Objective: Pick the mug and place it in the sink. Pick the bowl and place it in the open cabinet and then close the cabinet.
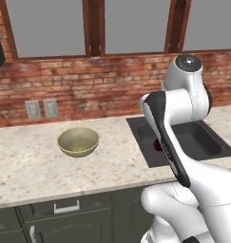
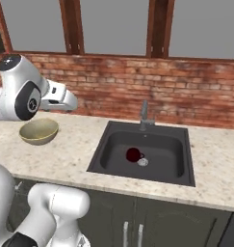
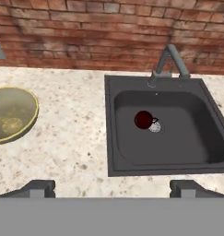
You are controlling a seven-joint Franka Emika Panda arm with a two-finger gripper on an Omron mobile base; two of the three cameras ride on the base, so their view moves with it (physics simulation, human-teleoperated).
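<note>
Claw [image 3: 111,186] jaws stand wide apart with nothing between them in the hand view, its two tips over the speckled table [image 3: 72,138]; ahead of it and slightly toward its right tip the mug [image 3: 144,120] sits on the floor of the sink [image 3: 127,166] touching the round silver drain [image 3: 155,126], with the faucet [image 3: 171,60] beyond, and the bowl [image 3: 12,115] rests on the table ahead of the left tip, well apart from the mug. From the left base view the white arm covers much of the sink [image 1: 140,137], a sliver of the mug [image 1: 158,145] peeking past it, the bowl [image 1: 78,141] on the table [image 1: 31,161]. From the right base view the mug [image 2: 133,154] lies in the sink [image 2: 104,154] beside the drain [image 2: 143,162], the bowl [image 2: 38,131] on the table [image 2: 70,144] in full view below the gripper.
</note>
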